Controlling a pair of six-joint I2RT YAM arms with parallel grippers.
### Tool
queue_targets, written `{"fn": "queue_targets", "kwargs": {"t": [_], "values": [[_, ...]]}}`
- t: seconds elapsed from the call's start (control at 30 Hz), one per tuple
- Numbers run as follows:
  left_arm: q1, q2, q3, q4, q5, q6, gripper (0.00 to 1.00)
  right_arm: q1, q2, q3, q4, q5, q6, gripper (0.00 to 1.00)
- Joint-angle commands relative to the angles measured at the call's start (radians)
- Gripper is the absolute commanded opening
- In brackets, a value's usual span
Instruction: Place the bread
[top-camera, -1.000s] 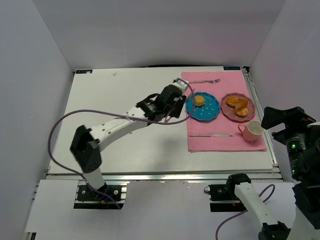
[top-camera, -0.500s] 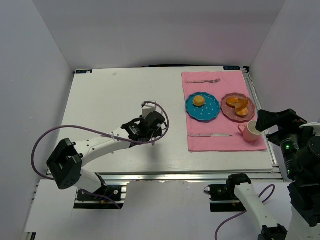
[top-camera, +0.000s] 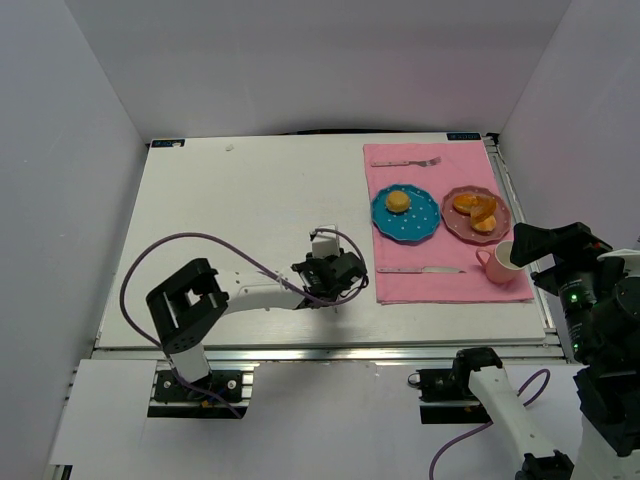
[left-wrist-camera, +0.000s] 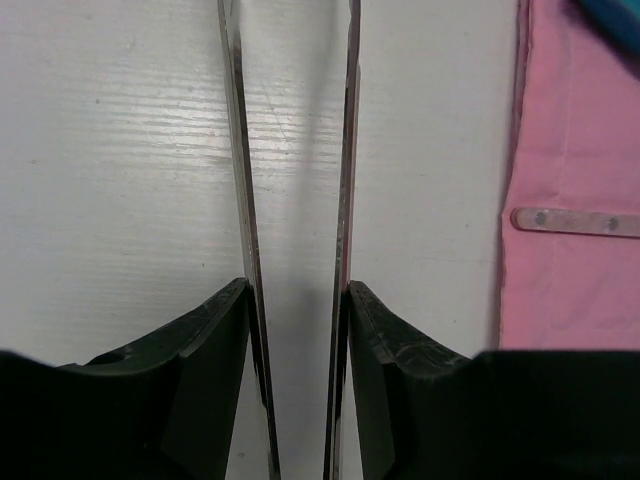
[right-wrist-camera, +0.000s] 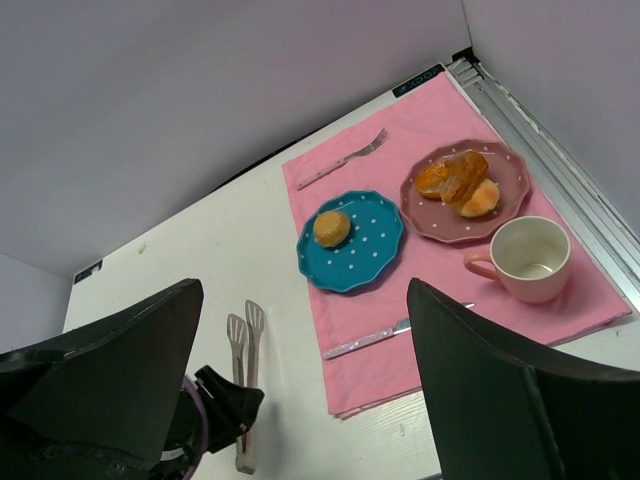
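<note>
The bread (top-camera: 398, 201), a small round golden roll, lies on the blue dotted plate (top-camera: 422, 226) on the pink mat. It also shows in the right wrist view (right-wrist-camera: 332, 228) on that plate (right-wrist-camera: 372, 252). My left gripper (top-camera: 331, 271) is low over the table, left of the mat. It is shut on the handle end of metal tongs (right-wrist-camera: 240, 345). In the left wrist view the gripper (left-wrist-camera: 297, 290) presses both tong arms (left-wrist-camera: 238, 150), and nothing is between them. My right gripper (right-wrist-camera: 305, 300) is open and empty, high at the right edge (top-camera: 530, 243).
A pink mat (top-camera: 440, 285) holds a maroon plate (top-camera: 455, 225) with orange bread pieces (top-camera: 478, 210). It also holds a pink cup (top-camera: 505, 262), a fork (top-camera: 405, 161) and a knife (top-camera: 420, 269). The table's right rail (top-camera: 522, 215) runs beside the mat.
My left arm has drawn back from the blue plate to the near middle of the table, carrying the tongs. The bread has stayed on the plate. The right arm barely shifted.
</note>
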Motion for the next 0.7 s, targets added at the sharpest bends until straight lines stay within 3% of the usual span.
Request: {"fn": "queue_targets", "kwargs": {"t": [0.0,0.23,0.3,0.53,0.67], "values": [[-0.004,0.005,0.013,0.061,-0.034,-0.053,0.53,0.001,-0.008,0.0,0.029,-0.003,0.004,0.89],[-0.007,0.061,0.016,0.11,0.01,-0.06,0.59,-0.001,-0.011,-0.015,0.03,-0.01,0.004,0.89],[-0.007,0.077,0.022,0.108,0.022,-0.059,0.69,0.001,-0.01,-0.015,0.032,-0.008,0.003,0.89],[-0.007,0.11,0.064,0.041,0.041,-0.059,0.84,0.001,-0.008,-0.021,0.03,-0.008,0.004,0.89],[-0.013,0.041,0.068,-0.019,-0.017,-0.057,0.94,-0.001,0.005,-0.023,0.012,-0.014,0.001,0.89]]}}
